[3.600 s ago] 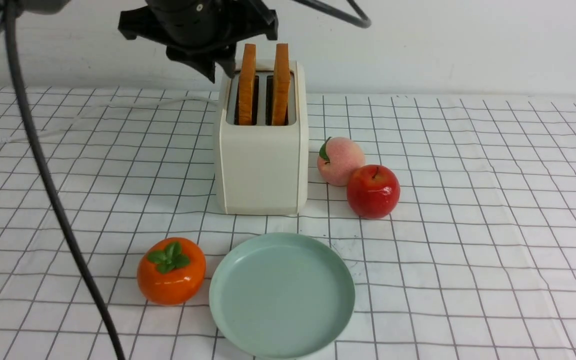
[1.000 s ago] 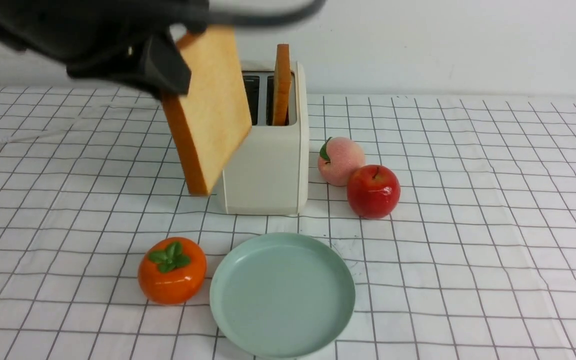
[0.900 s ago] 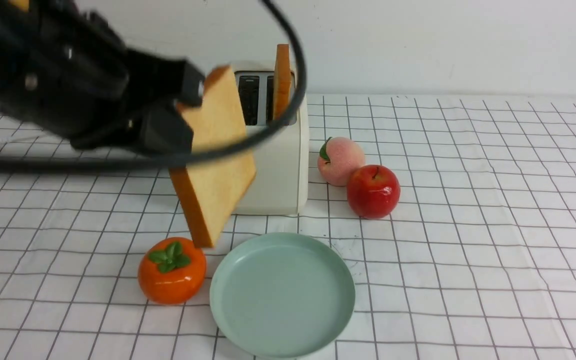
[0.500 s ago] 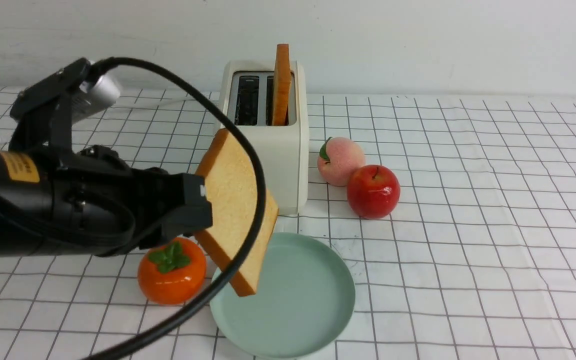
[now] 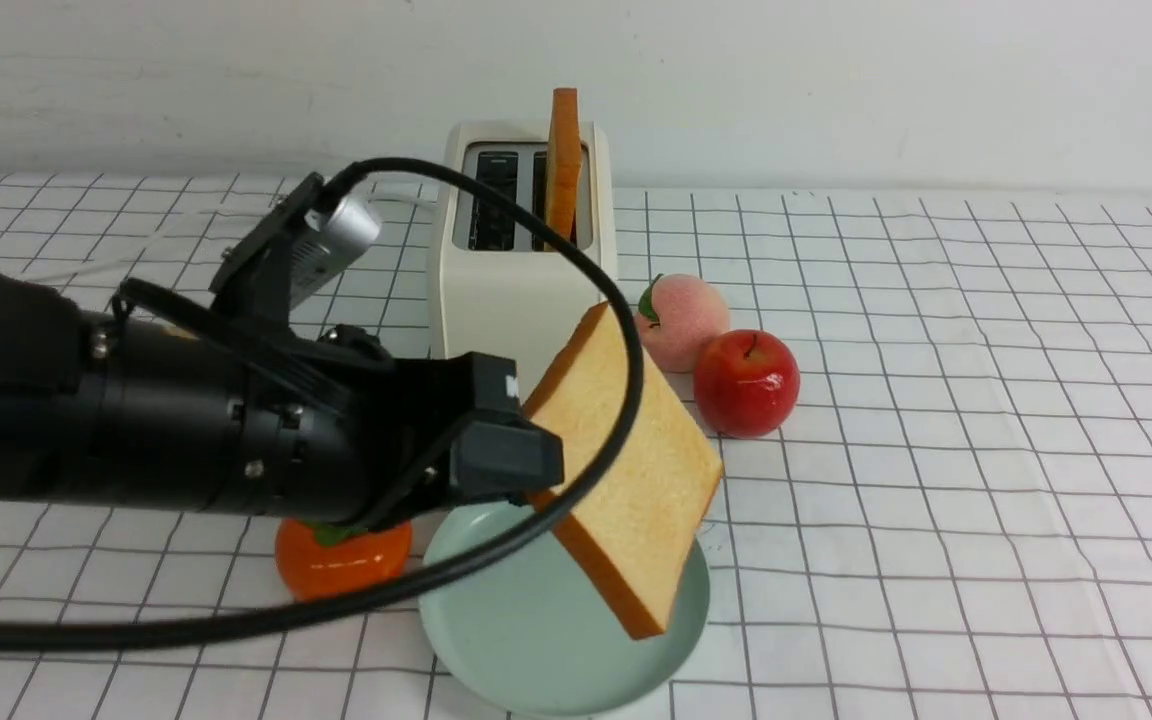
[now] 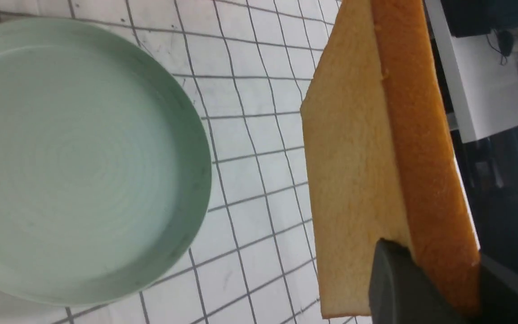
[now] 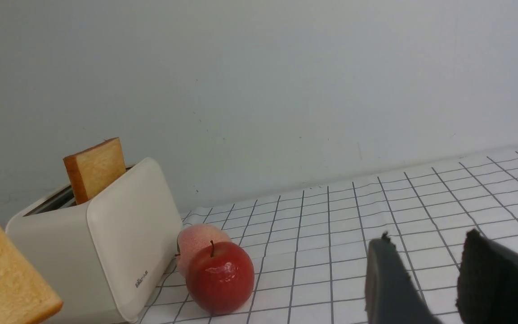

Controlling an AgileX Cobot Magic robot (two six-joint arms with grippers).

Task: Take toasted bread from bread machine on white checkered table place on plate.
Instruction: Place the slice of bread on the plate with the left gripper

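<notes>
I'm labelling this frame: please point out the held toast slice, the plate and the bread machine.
held toast slice [image 5: 651, 490], front view, on its tan face.
plate [image 5: 516, 630], front view, on its bare floor.
bread machine [image 5: 496, 310], front view, on its front wall.

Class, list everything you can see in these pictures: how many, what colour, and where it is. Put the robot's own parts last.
Toast: two, golden with orange crust; held slice tilted in the air by the plate's right side, other slice upright in the toaster's right slot.
Toaster: one, cream-white, back centre; left slot empty.
Plate: one, mint green, front centre, nothing lying on it.
Persimmon: one, orange, left of the plate, partly hidden by the arm.
Peach: one, pink, right of the toaster.
Apple: one, red, against the peach's front right.
Table: one, white cloth with dark grid.
Left gripper: black, clamped on the held slice's edge.
Right gripper: black, open, empty, seen only in its wrist view.
</notes>
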